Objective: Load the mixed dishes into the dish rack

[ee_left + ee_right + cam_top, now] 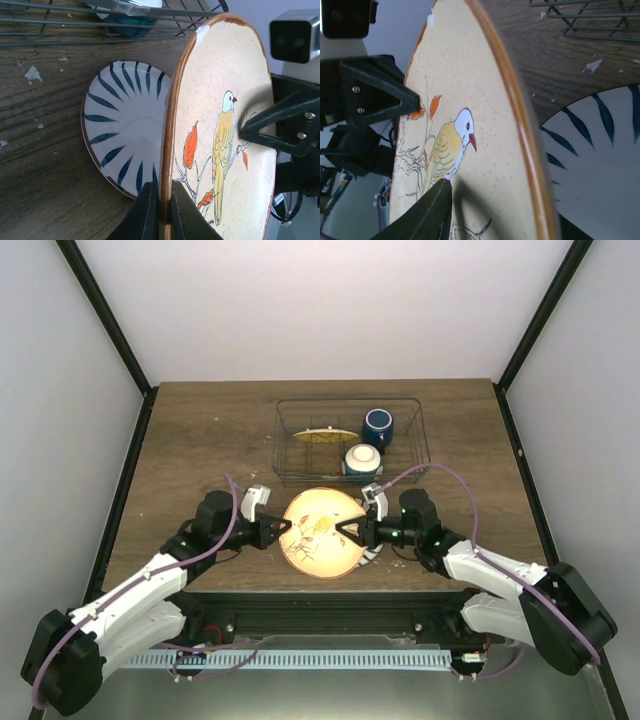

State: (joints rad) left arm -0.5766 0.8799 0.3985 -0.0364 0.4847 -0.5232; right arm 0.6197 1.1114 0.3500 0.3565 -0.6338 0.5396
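Observation:
A cream plate (320,532) with a yellow bird and orange leaves is held tilted on edge above the table, between both arms. My left gripper (283,527) is shut on its brown rim (167,150) from the left. My right gripper (346,530) has one finger (432,210) on the painted face and the other behind the plate (485,100), still closing on it. The wire dish rack (420,440) behind holds a yellow-orange plate (325,435), a dark blue mug (377,426) and a small white bowl (361,459).
A white plate with dark blue stripes (125,125) lies flat on the wooden table directly under the held plate, also visible in the right wrist view (600,160). The rack's wire wall (50,22) stands just beyond it.

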